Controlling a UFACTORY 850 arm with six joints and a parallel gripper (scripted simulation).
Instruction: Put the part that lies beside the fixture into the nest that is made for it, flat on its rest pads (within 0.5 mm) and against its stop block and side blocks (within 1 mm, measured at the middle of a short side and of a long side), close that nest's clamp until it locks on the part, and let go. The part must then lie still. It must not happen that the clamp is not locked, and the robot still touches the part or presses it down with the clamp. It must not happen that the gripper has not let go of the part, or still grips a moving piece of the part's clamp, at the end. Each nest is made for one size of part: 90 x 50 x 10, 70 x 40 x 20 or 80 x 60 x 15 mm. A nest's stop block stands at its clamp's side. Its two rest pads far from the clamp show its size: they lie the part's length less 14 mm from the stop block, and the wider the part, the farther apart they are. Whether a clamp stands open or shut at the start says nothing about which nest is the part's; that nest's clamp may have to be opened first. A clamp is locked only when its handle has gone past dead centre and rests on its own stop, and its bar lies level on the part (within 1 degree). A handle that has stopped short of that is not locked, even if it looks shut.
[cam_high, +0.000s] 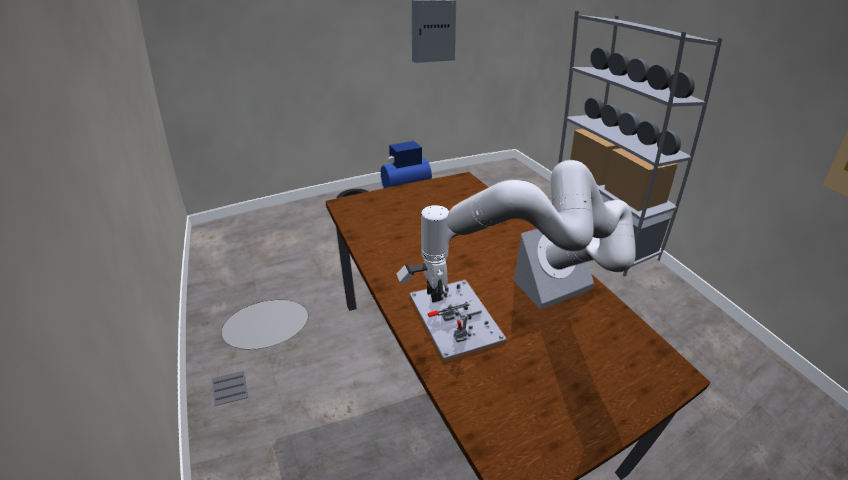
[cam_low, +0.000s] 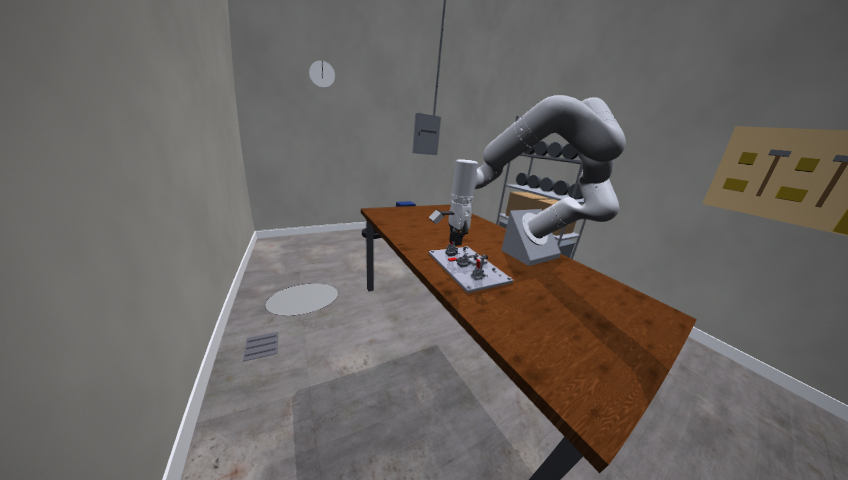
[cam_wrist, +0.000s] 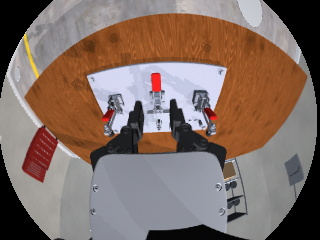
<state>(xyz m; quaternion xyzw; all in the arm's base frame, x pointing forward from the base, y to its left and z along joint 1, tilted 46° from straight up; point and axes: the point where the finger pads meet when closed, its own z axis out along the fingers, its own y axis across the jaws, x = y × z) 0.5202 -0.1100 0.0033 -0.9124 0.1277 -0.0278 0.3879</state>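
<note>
Part: not to be made out; clamping unconfirmed.
The gripper (cam_high: 437, 296) (cam_low: 457, 239) (cam_wrist: 156, 108) stands part-way open and empty, above the upper-left end of the plate (cam_high: 436, 334) (cam_low: 459, 277) (cam_wrist: 130, 75) in the top view. At the wrist frame's upper centre, the middle handle (cam_high: 433, 313) (cam_low: 452, 259) (cam_wrist: 156, 82) lies low, so that clamp looks shut; whether it is locked, or has the part beneath it, cannot be told. Seating and locking therefore cannot be counted as done; the arm has already drawn back up, clear of the handle.
</note>
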